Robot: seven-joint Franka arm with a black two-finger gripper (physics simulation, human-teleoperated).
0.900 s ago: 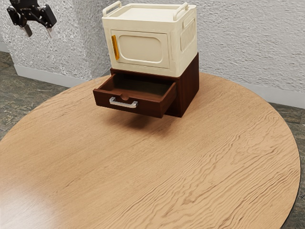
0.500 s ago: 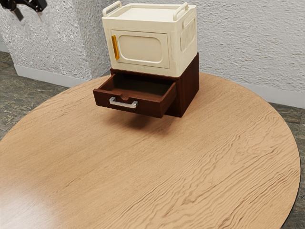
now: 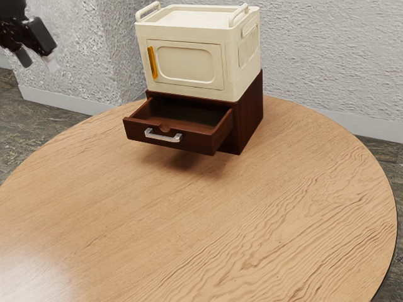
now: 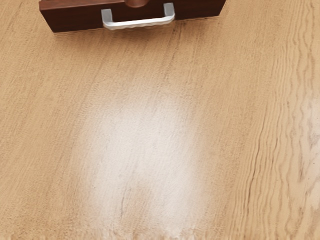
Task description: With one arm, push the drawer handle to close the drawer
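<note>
I think the approach is in hand: the gripper, fingers apart w/ nothing btwn., is at exterior view's left, well apart from the handle on near side of the open drawer, so next it must reach handle, then push far.

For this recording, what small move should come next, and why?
I'd probably ease the gripper down and toward the silver handle: the drawer stands pulled out of its dark cabinet, and the gripper hangs high and well short of it, so no push can start from there.
</note>
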